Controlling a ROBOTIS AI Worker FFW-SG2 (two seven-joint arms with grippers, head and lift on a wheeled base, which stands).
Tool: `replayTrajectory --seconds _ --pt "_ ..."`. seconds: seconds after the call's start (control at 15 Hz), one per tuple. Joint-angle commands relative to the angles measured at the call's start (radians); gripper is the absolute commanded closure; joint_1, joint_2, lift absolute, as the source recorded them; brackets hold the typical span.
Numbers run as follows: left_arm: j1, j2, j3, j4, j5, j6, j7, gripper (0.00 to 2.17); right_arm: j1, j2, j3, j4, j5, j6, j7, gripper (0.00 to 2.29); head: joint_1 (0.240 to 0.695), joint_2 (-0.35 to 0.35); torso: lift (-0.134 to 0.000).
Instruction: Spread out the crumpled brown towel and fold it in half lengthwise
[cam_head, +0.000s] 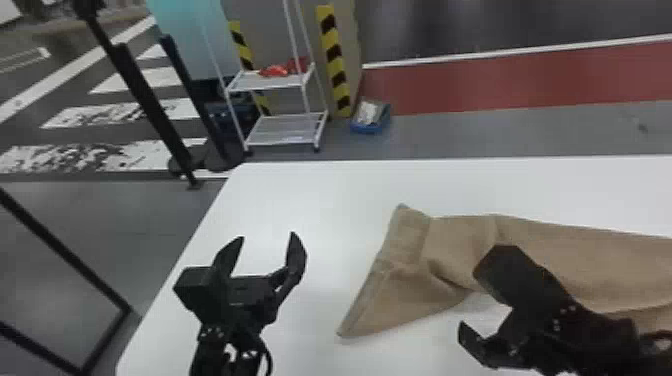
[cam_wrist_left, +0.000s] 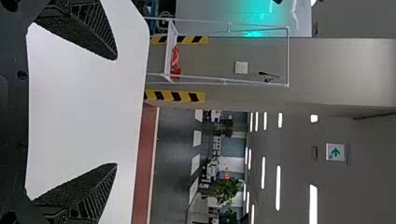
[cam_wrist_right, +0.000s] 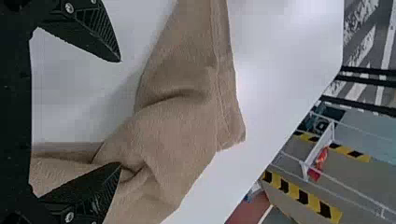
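White tabletop (cam_head: 310, 195) is smooth, with a grey floor and a red strip (cam_head: 500, 82) past its far edge. Brown towel (cam_head: 565, 250): only partly spread, lying on the table to the right of the left gripper (cam_head: 268, 236), well apart from it, and partly screened by the right gripper (cam_head: 480, 310). Near end skewed, a stitched hem along its edge; cloth twisted into a deep crease beside the right gripper's lower-lying finger in the right wrist view. Remaining length flatter, running out of the head view on the right gripper's far side. Left gripper: fingers parted, nothing between. Right gripper: fingers likewise apart, not clamped; contact with the cloth cannot be told. Beyond both grippers: white rack (cam_head: 285, 127), striped posts (cam_head: 334, 60). Markings: green arrow sign (cam_wrist_left: 335, 152), past the left gripper.
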Motion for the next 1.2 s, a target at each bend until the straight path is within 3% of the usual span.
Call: replayTrajectory --seconds 0.0,0.33,0.67,1.13 --pt "0.006 0.01 0.008 -0.003 0.01 0.002 0.0 0.06 -0.019 0.002 0.062 0.087 0.04 -0.064 -0.018 0.11 0.695 0.344 -0.125" --pt "0.018 0.033 0.006 -0.017 0.028 0.002 0.0 0.06 -0.063 0.002 0.154 0.205 0.081 -0.098 -0.067 0.22 0.695 0.35 -0.125" --pt "0.035 0.039 0.002 -0.029 0.03 0.002 0.0 0.06 -0.081 0.002 0.206 0.264 0.075 -0.107 -0.124 0.34 0.695 0.35 -0.125" --pt "0.044 0.037 -0.003 -0.04 0.03 0.002 0.0 0.06 -0.108 0.002 0.203 0.285 0.046 -0.101 -0.196 0.55 0.695 0.35 -0.125"
